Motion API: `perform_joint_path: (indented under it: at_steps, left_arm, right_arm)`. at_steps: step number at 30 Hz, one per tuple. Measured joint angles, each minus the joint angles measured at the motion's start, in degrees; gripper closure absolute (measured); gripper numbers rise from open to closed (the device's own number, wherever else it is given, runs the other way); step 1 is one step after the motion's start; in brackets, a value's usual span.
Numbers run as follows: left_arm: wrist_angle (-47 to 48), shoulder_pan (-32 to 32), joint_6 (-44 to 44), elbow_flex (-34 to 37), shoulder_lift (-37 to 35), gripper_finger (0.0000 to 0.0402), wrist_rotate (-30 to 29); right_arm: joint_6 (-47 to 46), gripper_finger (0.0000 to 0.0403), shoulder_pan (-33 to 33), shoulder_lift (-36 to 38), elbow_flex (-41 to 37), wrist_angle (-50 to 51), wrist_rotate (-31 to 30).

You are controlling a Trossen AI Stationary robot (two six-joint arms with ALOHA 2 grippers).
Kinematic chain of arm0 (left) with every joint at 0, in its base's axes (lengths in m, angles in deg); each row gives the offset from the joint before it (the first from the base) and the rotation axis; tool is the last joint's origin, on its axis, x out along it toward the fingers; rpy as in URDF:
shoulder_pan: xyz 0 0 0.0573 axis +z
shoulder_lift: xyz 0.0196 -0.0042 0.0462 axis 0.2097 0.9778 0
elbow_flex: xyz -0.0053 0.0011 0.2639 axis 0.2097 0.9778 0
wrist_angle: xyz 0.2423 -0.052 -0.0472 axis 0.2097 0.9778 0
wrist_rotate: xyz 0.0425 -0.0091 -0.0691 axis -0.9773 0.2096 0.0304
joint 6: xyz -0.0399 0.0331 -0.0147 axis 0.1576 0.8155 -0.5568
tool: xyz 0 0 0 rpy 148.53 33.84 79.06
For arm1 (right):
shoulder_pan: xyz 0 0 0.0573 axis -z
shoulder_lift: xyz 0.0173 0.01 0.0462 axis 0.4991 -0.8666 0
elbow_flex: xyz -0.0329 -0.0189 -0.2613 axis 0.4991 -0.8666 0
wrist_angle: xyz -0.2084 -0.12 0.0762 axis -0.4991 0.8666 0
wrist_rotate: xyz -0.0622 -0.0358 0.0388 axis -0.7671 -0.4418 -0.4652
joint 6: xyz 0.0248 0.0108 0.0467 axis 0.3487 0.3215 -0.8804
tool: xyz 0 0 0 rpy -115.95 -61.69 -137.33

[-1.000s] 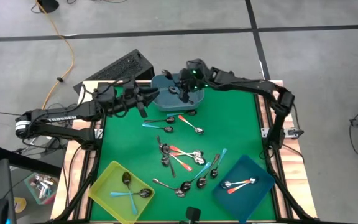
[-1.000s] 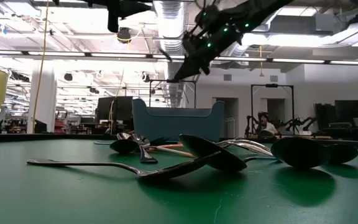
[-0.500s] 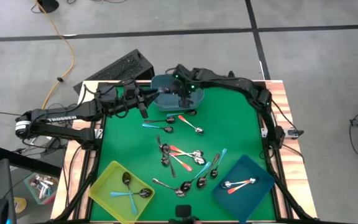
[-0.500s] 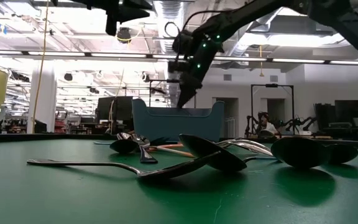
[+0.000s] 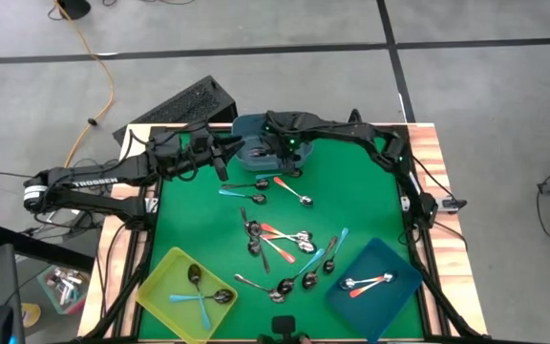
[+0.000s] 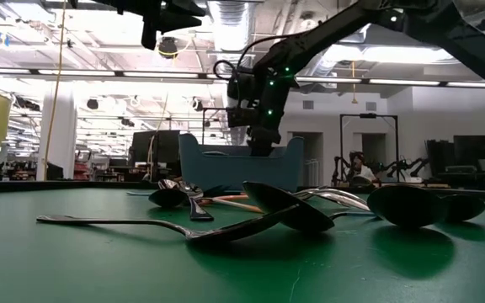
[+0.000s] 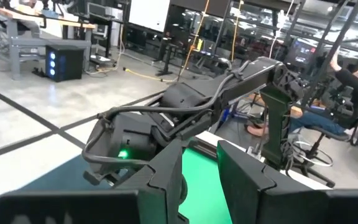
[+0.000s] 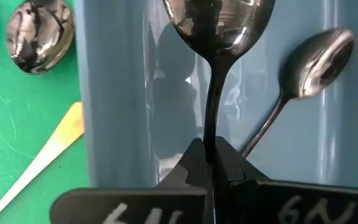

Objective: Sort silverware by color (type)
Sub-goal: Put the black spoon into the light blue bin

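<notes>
Spoons of three handle colours lie over the green table, most in a loose cluster near its middle. The right gripper hangs over the grey-blue bin at the far edge, its jaws pressed tight on the dark metal handle of a plain metal spoon whose shiny bowl points away over the bin floor; a second plain metal spoon already lies in that bin. The left gripper waits just beside the same bin, its jaws part-spread and holding nothing. The yellow bin at the near left holds teal-handled spoons, and the dark blue bin at the near right holds orange-handled spoons.
</notes>
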Motion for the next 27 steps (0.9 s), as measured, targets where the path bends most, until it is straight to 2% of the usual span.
perform_joint_path:
  at_steps: [14, 20, 27]
  left_arm:
    - [0.0, 0.0, 0.0, 0.0, 0.0, 0.0315, 0.0]
    - [0.4, 0.0, 0.0, 0.0, 0.0, 0.0315, 0.0]
    - [1.9, 0.0, 0.0, 0.0, 0.0, 0.0315, 0.0]
  right_arm:
    - [4.3, 0.0396, 1.3, -0.6, 0.1, -0.4, 0.0]
    - [3.5, 0.0396, 2.2, -3.5, 0.1, 0.8, 0.6]
    - [3.4, 0.0397, 2.4, -3.4, 0.5, 0.2, 0.8]
